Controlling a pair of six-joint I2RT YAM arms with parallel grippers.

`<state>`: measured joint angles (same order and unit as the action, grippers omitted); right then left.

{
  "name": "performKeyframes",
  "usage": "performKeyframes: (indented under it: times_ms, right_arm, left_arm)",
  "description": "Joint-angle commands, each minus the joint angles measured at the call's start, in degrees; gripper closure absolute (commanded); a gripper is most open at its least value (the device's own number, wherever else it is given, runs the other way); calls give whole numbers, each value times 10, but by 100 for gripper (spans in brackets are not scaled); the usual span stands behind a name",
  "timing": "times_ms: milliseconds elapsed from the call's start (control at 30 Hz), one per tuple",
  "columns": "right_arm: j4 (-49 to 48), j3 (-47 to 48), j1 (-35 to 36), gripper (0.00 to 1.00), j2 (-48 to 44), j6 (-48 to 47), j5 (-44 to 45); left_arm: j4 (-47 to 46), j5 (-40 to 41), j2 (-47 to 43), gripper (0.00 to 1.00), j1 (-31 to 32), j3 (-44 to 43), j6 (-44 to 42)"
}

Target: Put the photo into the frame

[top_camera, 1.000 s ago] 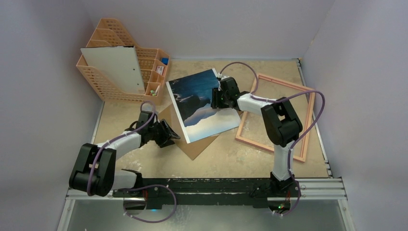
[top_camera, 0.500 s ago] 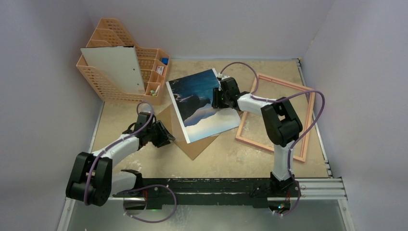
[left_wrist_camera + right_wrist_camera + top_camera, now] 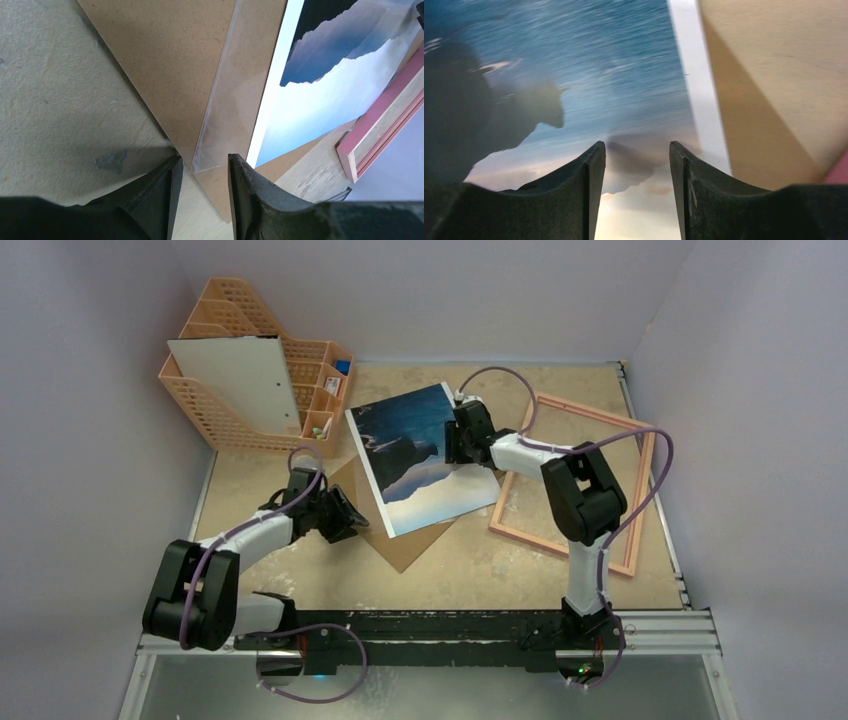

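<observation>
The photo [image 3: 415, 450] lies face up, sea and dark mountains showing, partly on the brown backing board [image 3: 405, 545]. The pink frame [image 3: 600, 416] lies flat to its right, touching the photo's lower right corner. My right gripper [image 3: 450, 445] is open and hovers just over the photo's right part; in the right wrist view its fingers [image 3: 636, 145] straddle the print [image 3: 574, 75] and hold nothing. My left gripper [image 3: 350, 519] is open at the board's lower left edge. In the left wrist view the corner of a clear sheet [image 3: 225, 115] lies between its open fingers [image 3: 204, 159]; the photo [image 3: 320, 100] and frame [image 3: 385, 130] lie beyond.
An orange mesh file rack [image 3: 225, 340] stands at the back left with a white board [image 3: 245, 380] leaning in it. Grey walls close in the table on three sides. The right arm's purple cable arcs over the frame.
My left gripper drew back slightly from the board's edge, then returned to it. My right gripper stayed over the photo, shifting only slightly.
</observation>
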<state>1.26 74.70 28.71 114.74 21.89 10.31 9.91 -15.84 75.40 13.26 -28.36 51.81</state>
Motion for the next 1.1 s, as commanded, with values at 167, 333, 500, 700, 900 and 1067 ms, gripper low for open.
performKeyframes:
  times_ms: [167, 333, 500, 700, 900, 1067]
  right_arm:
    - [105, 19, -35, 37, 26, 39, 99]
    - [90, 3, -59, 36, 31, 27, 37]
    - [86, -15, -61, 39, 34, 2, -97]
    - [71, -50, -61, 40, 32, -5, -200]
    - [46, -69, -62, 42, 38, -7, -271]
    - [37, -76, -61, 42, 39, -6, -312]
  left_arm:
    - [71, 89, 22, 57, 0, 28, -21]
    - [69, 91, 23, 57, 0, 30, -23]
    - [39, 67, 22, 57, -1, 42, -22]
    - [-15, 40, 1, 57, -3, 75, -20]
    - [-26, 56, -4, 59, -16, 110, -19]
    - [-75, 40, -6, 60, -22, 139, 0]
